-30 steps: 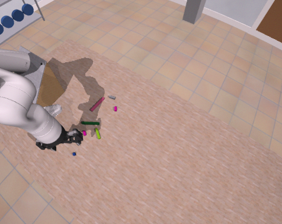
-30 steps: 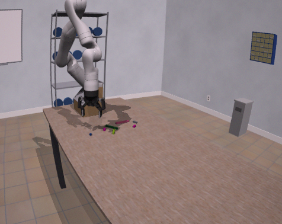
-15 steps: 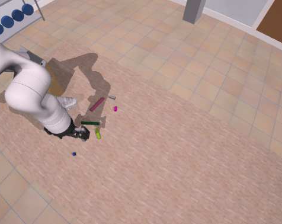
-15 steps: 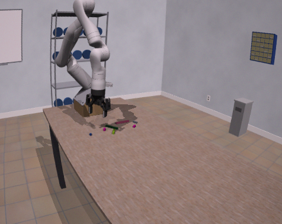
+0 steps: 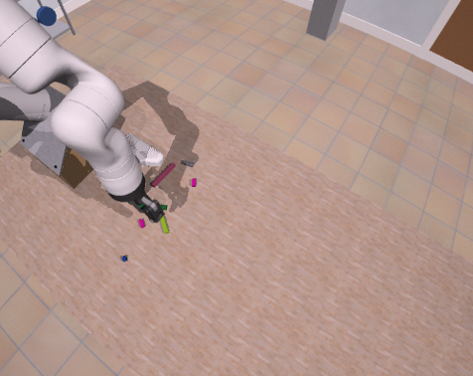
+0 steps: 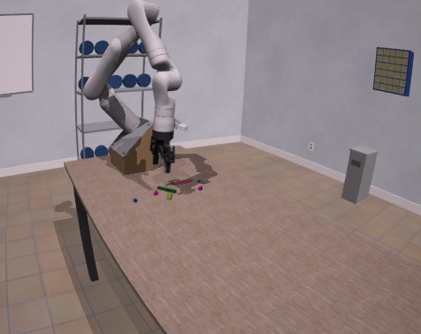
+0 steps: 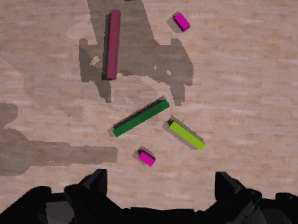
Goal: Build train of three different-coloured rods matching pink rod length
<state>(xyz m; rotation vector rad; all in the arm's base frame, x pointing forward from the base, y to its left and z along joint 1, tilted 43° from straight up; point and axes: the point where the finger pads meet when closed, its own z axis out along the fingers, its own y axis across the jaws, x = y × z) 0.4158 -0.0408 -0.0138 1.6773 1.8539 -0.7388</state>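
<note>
My gripper (image 5: 154,214) (image 6: 164,166) (image 7: 160,182) is open and empty, above the table near the rods. The pink rod (image 5: 163,174) (image 6: 182,181) (image 7: 114,45) lies apart. The green rod (image 5: 163,207) (image 6: 166,190) (image 7: 141,119), partly hidden in the top view, lies near the lime rod (image 5: 165,225) (image 6: 169,196) (image 7: 187,135), at an angle to it. One magenta rod (image 5: 141,223) (image 6: 156,193) (image 7: 147,158) lies beside them. Another magenta rod (image 5: 194,182) (image 6: 200,188) (image 7: 182,22) lies near the grey rod (image 5: 188,163) (image 6: 202,181). The blue rod (image 5: 124,258) (image 6: 135,200) lies alone, outside the wrist view.
The robot's base stands on a brown block (image 5: 76,169) (image 6: 126,163) at one end of the table (image 5: 284,279) (image 6: 253,265). The arm's shadow falls across the pink rod's surroundings. The shelf rack and the grey bin (image 6: 360,177) stand off the table.
</note>
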